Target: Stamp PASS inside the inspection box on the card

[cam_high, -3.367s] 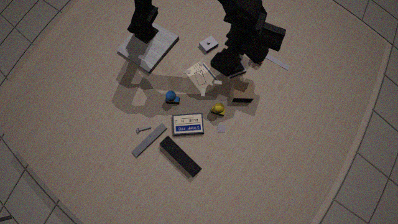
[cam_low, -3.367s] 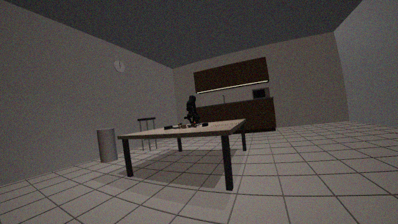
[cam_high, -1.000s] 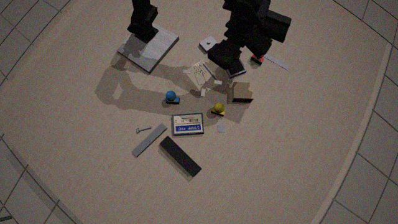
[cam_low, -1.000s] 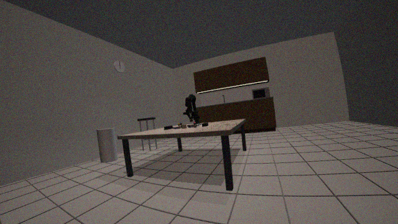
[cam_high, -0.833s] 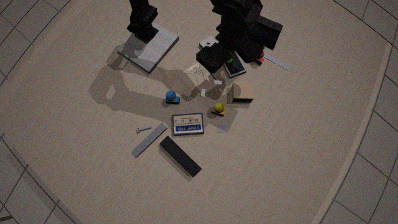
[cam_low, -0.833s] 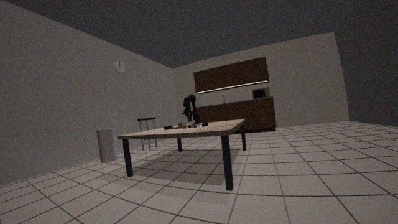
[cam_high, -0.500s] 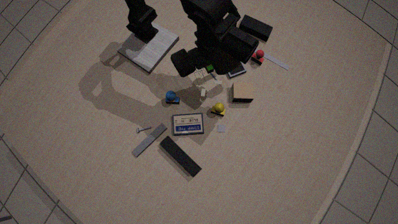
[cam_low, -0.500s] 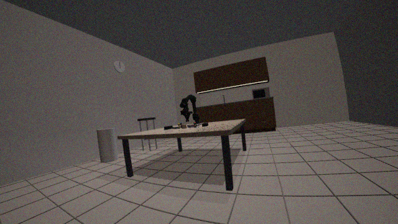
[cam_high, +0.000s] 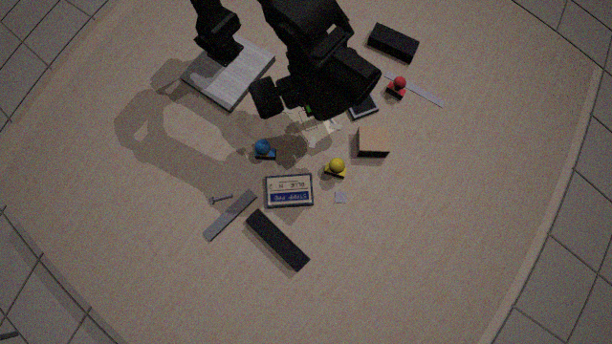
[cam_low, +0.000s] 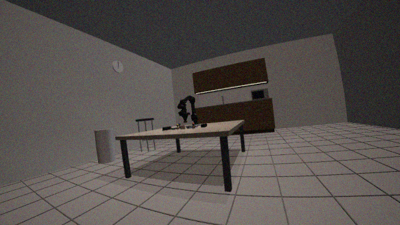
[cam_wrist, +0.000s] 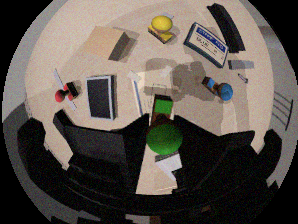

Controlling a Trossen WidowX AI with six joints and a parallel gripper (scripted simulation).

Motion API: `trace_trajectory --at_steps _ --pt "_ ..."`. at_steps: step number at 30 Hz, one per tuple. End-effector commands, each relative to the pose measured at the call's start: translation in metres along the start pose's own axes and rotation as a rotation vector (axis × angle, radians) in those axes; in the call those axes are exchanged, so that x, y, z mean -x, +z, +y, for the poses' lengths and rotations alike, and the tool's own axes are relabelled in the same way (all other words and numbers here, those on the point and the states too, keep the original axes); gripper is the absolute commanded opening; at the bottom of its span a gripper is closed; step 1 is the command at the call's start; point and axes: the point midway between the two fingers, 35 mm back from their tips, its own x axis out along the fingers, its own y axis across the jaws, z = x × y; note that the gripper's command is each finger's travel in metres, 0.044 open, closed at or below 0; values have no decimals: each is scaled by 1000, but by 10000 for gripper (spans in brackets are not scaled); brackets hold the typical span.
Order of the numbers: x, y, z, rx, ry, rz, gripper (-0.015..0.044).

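My gripper [cam_high: 295, 97] [cam_wrist: 161, 118] is shut on the green stamp [cam_high: 308, 109] [cam_wrist: 164, 139], with its ball knob toward the wrist camera. The stamp is held above the card [cam_high: 313, 127] [cam_wrist: 159, 89], partly hiding it; the card's printed lines show just beyond the stamp's base in the wrist view. Its stamping face and any lettering are hidden. The open dark ink pad [cam_high: 364, 107] [cam_wrist: 101, 98] lies beside the card. A red stamp [cam_high: 397, 87] [cam_wrist: 62, 95], a blue stamp [cam_high: 263, 147] [cam_wrist: 225, 91] and a yellow stamp [cam_high: 337, 167] [cam_wrist: 161, 25] stand on the bench.
A closed stamp pad tin [cam_high: 289, 190] [cam_wrist: 206, 45] lies beyond the blue and yellow stamps. A wooden block [cam_high: 373, 139] [cam_wrist: 102, 41] stands near the ink pad. An open book [cam_high: 239, 72], dark bars [cam_high: 278, 240] [cam_high: 393, 43] and a grey strip [cam_high: 229, 215] lie around.
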Motion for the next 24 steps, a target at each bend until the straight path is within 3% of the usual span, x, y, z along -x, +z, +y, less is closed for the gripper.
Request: trace_trajectory --at_steps 1,24 --pt "-4 0 -1 -7 -4 0 0" --pt "-19 1 -1 -8 -4 -1 0"
